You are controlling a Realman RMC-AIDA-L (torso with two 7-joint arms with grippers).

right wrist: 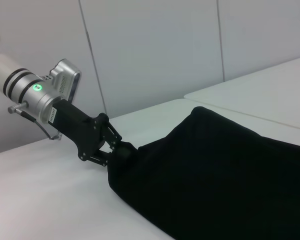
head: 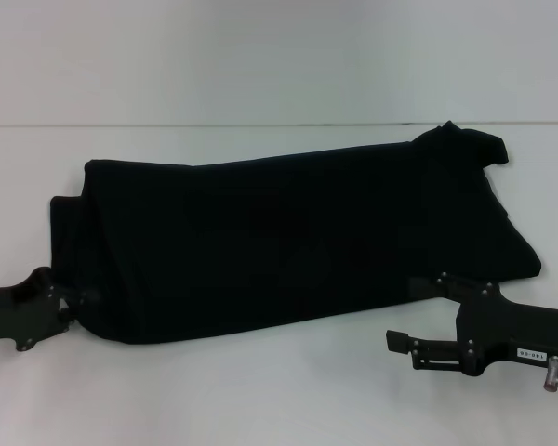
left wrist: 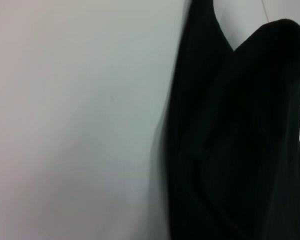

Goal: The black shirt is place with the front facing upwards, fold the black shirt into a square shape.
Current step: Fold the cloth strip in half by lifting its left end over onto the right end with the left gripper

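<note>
The black shirt lies folded into a long band across the white table, with a bunched end at the far right. No lettering or label shows on the shirt. My left gripper is at the shirt's near left corner. In the right wrist view its fingers are closing on the cloth there. My right gripper is open at the shirt's near right edge, with both fingers above the table, clear of the cloth. The left wrist view shows only black cloth next to the table.
The table's far edge meets another white tabletop behind the shirt. Bare white tabletop runs in front of the shirt and to its left.
</note>
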